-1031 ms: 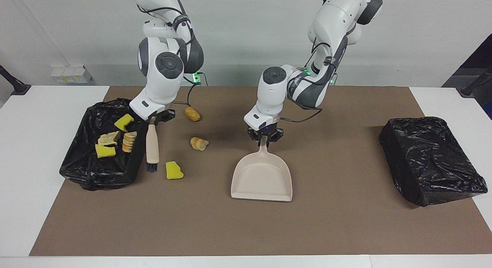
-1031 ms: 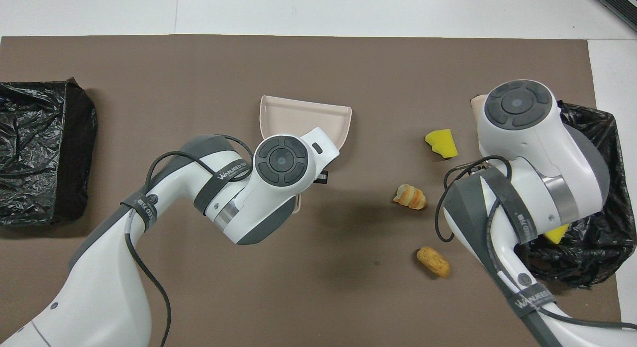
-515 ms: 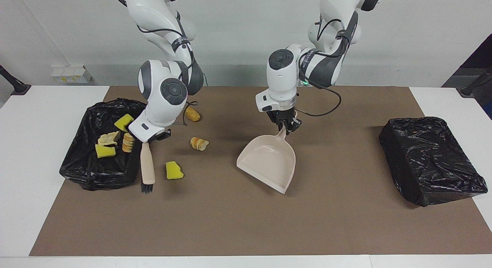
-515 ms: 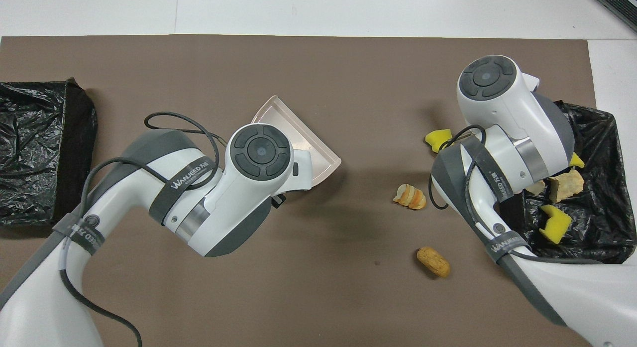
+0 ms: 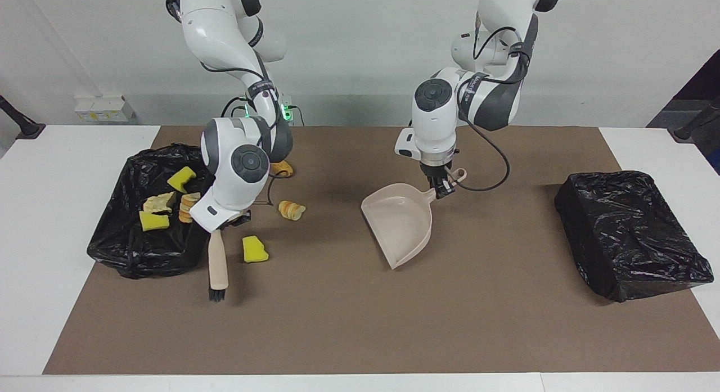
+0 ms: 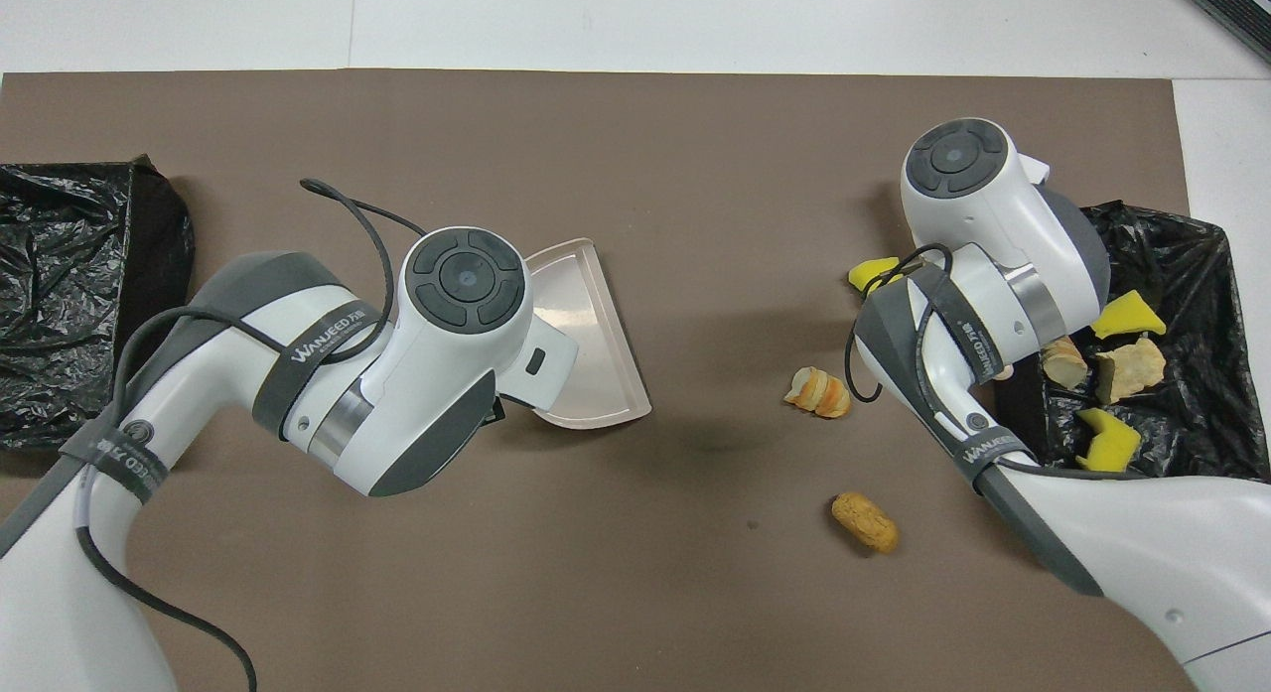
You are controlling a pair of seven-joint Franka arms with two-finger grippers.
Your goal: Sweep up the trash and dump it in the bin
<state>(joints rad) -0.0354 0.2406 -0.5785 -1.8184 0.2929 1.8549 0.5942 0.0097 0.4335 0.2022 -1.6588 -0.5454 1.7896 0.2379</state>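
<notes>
My left hand (image 5: 442,187) is clamped on the dustpan (image 5: 400,223) handle and holds it up, tilted, over the mat (image 5: 349,324). My right hand (image 5: 228,223) is clamped on the brush (image 5: 217,265), bristles down, beside the bin (image 5: 121,251). Four bits of trash (image 5: 154,212) lie in that bin. A yellow sponge (image 5: 255,249), a sliced bread (image 5: 292,210) and a roll (image 6: 865,521) lie on the mat near the brush. Another bag (image 5: 630,234) sits at the left arm's end of the surface (image 5: 34,240).

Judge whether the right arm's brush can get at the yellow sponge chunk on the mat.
Probably yes: the brush in the right gripper hangs just beside the yellow sponge chunk, with nothing between them.
</notes>
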